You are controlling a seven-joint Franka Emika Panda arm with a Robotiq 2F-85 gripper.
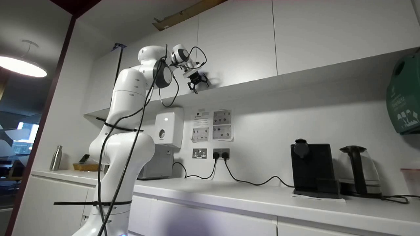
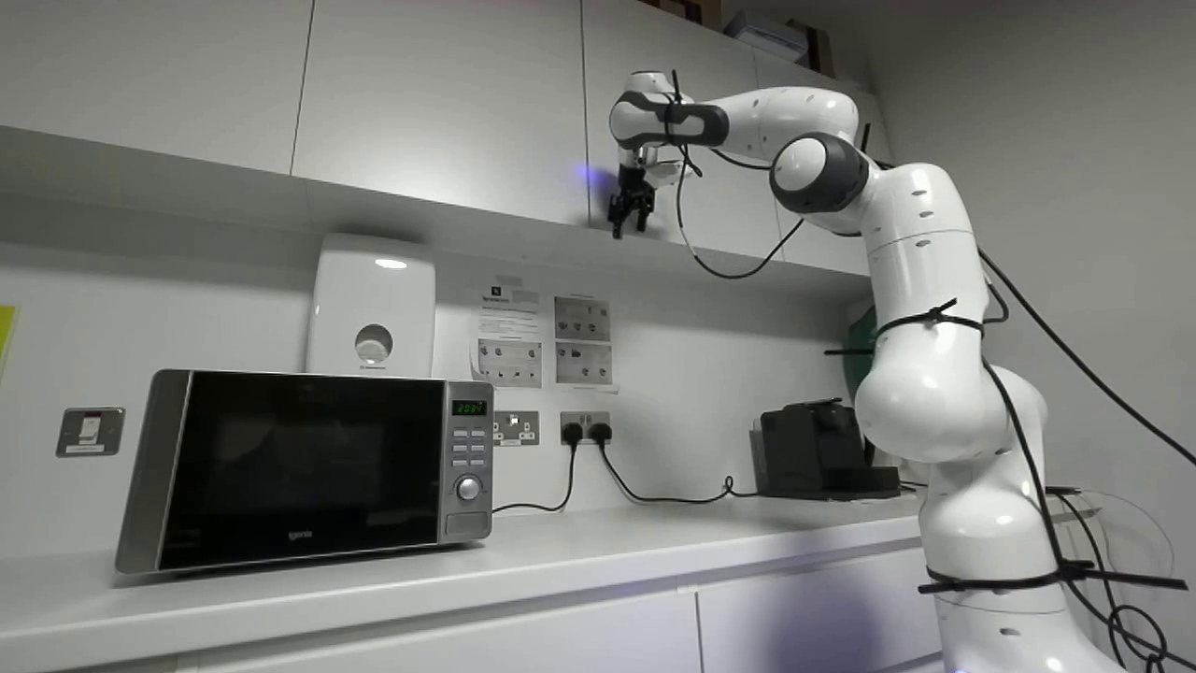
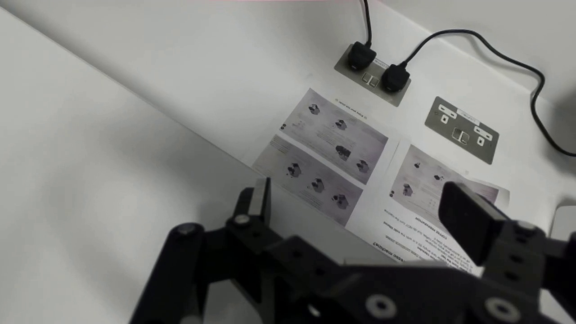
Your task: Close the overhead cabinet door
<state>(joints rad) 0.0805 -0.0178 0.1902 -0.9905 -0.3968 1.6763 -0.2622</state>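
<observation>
The overhead cabinet door [image 1: 236, 49] is a plain flat white panel between two thin seams. It shows in both exterior views [image 2: 687, 65] and looks flush with its neighbours, with no shelves or jars visible. My black gripper [image 1: 201, 88] is at the door's lower edge, near a seam, pointing down; it also shows there in an exterior view [image 2: 630, 232]. In the wrist view a smooth white cabinet front [image 3: 103, 130] fills the left, ending in a diagonal edge. The gripper [image 3: 355, 193] is open, with nothing between its fingers. Whether it touches the door I cannot tell.
A wider white panel [image 1: 341, 29] adjoins the door. Below are a towel dispenser [image 2: 369, 290], a microwave [image 2: 308, 467], wall papers [image 3: 333, 135] and sockets [image 3: 462, 130]. A coffee machine [image 1: 313, 170] and kettle [image 1: 359, 173] stand on the counter [image 1: 229, 193]. Cardboard [image 1: 187, 14] lies atop the cabinets.
</observation>
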